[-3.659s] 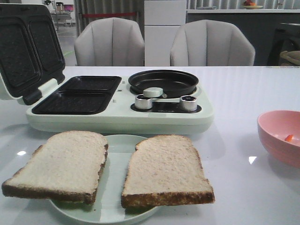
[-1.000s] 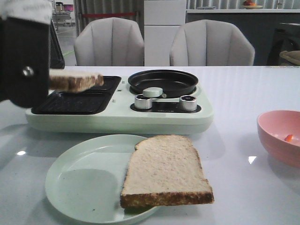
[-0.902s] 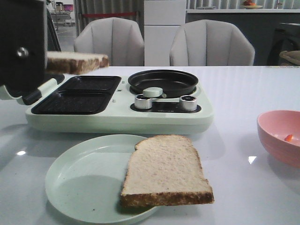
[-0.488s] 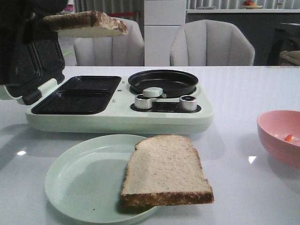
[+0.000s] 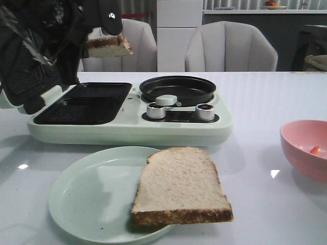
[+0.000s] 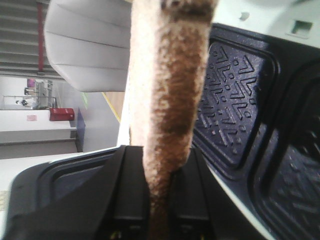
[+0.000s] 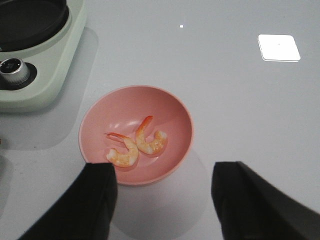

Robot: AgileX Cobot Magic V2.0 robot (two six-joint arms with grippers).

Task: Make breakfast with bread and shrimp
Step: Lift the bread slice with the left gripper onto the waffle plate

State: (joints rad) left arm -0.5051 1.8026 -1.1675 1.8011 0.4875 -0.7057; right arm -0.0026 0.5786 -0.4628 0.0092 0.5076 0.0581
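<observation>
Bread slice [image 5: 108,46] flat, edge toward chairs [image 5: 231,47]

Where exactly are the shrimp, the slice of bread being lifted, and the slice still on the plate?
shrimp [image 7: 136,145], right wrist view, between the two curled bodies in the pink bowl.
lifted bread slice [image 5: 108,47], front view, on its crust edge.
bread slice on the plate [image 5: 180,184], front view, middle of its top face.

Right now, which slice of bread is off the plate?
The slice clamped in the left gripper, held in the air above the sandwich maker. The other slice lies flat on the green plate.
</observation>
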